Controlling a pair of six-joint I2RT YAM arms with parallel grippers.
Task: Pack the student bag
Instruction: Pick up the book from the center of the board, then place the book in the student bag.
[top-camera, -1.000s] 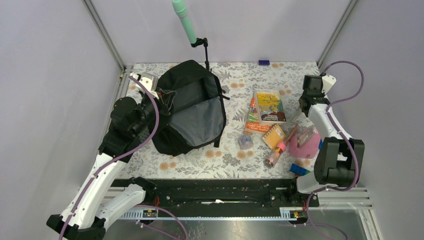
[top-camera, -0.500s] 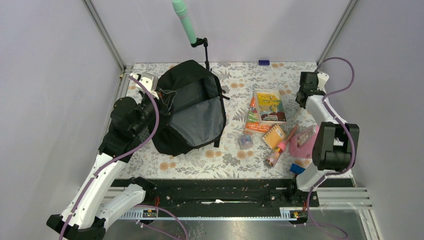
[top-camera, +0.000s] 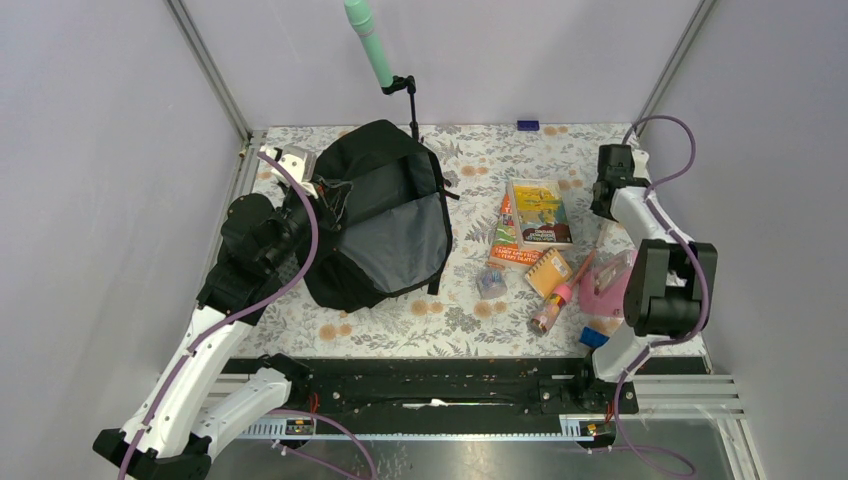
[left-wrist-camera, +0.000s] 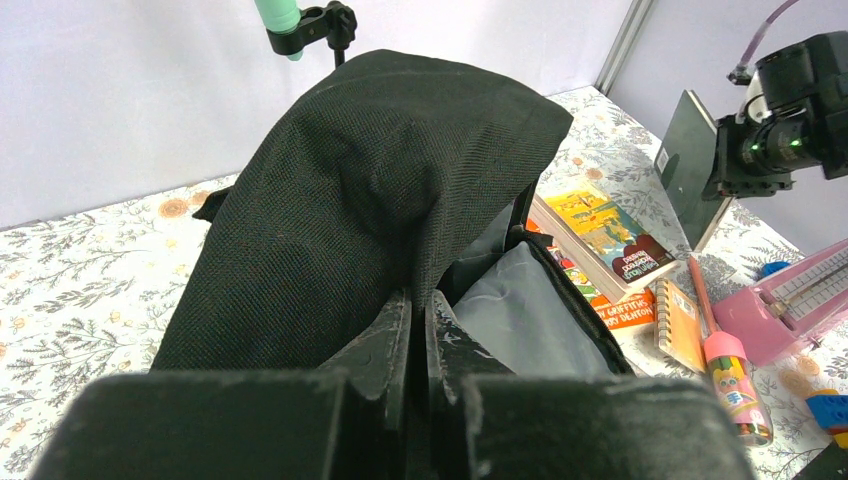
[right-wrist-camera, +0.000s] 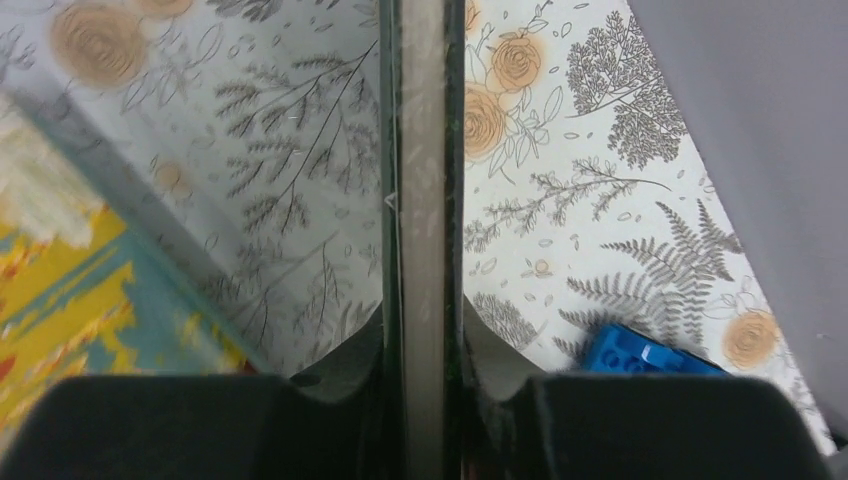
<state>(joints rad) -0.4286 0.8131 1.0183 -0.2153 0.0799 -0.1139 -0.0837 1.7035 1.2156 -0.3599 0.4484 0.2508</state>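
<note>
The student bag (top-camera: 385, 235) lies open at the left of the table, its grey lining showing; it fills the left wrist view (left-wrist-camera: 370, 170). My left gripper (top-camera: 325, 195) is shut on the bag's black fabric edge (left-wrist-camera: 420, 310) and holds that side up. My right gripper (top-camera: 603, 205) is shut on a thin dark flat book, seen edge-on between its fingers (right-wrist-camera: 422, 150). The left wrist view shows that book (left-wrist-camera: 688, 150) hanging upright above the table to the right of the loose books.
A yellow picture book (top-camera: 538, 212) lies on an orange book (top-camera: 505, 245). Near them are a spiral notepad (top-camera: 548, 272), a pencil (top-camera: 583, 266), a crayon tube (top-camera: 553, 308), a pink case (top-camera: 612, 285) and a blue brick (top-camera: 598, 338). A stand with a green microphone (top-camera: 385, 60) rises behind the bag.
My right arm has come down slightly and turned with the thin dark book in its grip. The left arm and the bag have not moved.
</note>
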